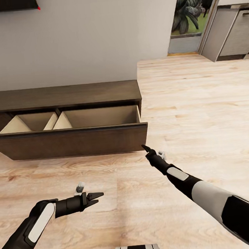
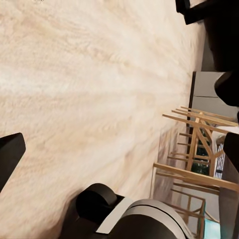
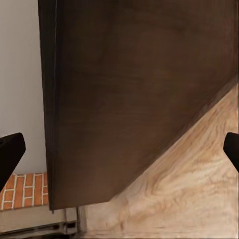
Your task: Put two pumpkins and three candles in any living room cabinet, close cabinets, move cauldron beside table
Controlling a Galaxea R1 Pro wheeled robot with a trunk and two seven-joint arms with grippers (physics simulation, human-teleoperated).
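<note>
Head view looks down and forward at the cabinet (image 1: 67, 118) from nearby. Right wrist view faces that cabinet (image 3: 139, 94) close up; left wrist view faces the floor beside it.

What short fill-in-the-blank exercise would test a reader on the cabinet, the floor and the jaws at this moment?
1. The cabinet front panel is pulled ____, showing pale compartments.
2. The visible compartments hold ____ pumpkins or candles.
3. The right gripper points toward the cabinet's ____ end, in the head view.
4. The left gripper hovers over the ____ floor with its jaws apart.

Missing words: open; no; right; wood
</note>
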